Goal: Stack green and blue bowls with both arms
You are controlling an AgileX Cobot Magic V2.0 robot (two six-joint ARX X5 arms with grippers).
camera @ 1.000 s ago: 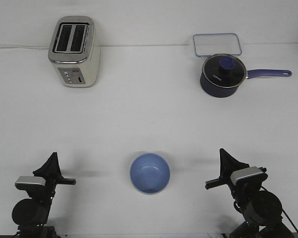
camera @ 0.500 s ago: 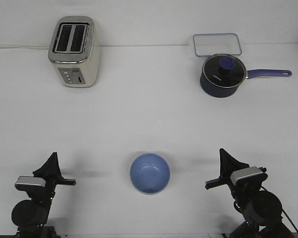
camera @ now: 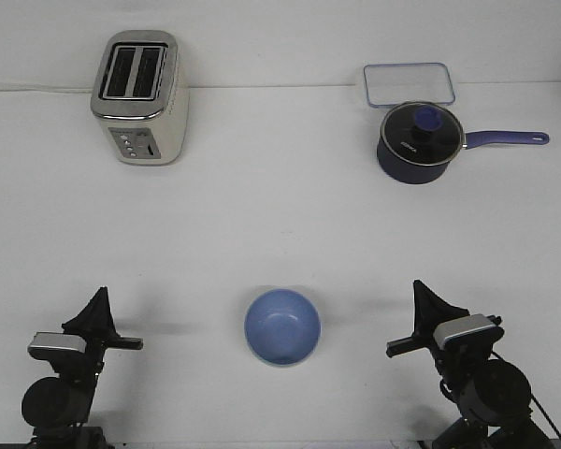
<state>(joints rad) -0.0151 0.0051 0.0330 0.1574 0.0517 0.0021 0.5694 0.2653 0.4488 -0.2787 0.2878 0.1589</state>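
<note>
The light blue bowl (camera: 282,326) stands upright on the white table (camera: 280,215), near the front edge in the middle. A thin pale rim shows along its near edge; no separate green bowl is in view. My left gripper (camera: 97,301) is low at the front left, well to the left of the bowl, with its fingers together in a point and nothing held. My right gripper (camera: 421,292) is at the front right, well to the right of the bowl, also pointed shut and empty.
A cream toaster (camera: 140,96) stands at the back left. A dark navy saucepan (camera: 419,142) with a glass lid and purple handle stands at the back right, with a clear rectangular container (camera: 408,83) behind it.
</note>
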